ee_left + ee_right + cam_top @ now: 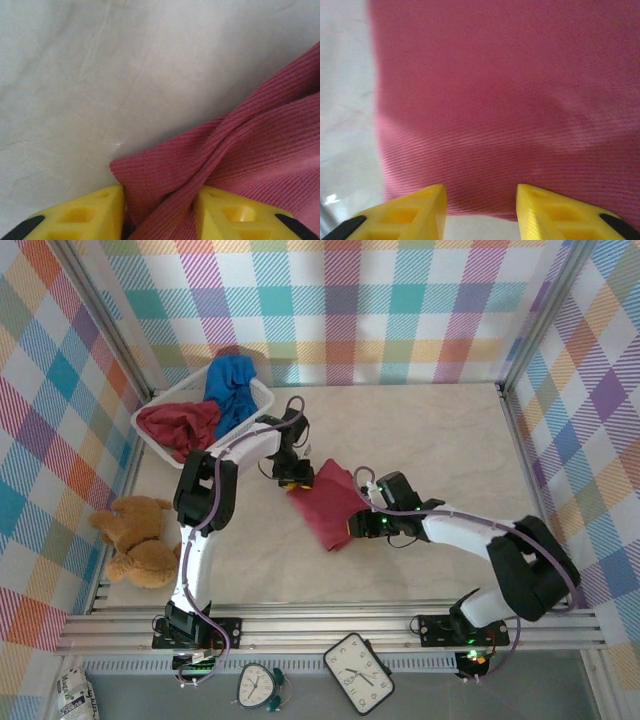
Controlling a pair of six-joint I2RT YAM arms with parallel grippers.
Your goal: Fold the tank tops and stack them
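A folded dark red tank top [325,502] lies on the table between my two grippers. My left gripper [293,480] sits at its upper left corner. In the left wrist view the yellow fingers [90,210] stand apart, and a loose fold of the red cloth [240,145] runs between them; this left gripper [159,192] is open. My right gripper [358,525] is at the top's lower right edge. It is open [481,190], with the hem of the tank top [495,110] showing between the fingers. Another dark red tank top [175,425] and a blue one [232,390] lie crumpled in the basket.
The white mesh basket [262,392] stands at the back left corner. A brown teddy bear [140,540] sits at the left edge of the table. Plaid walls close in the back and both sides. Two clocks [358,672] lie below the front rail.
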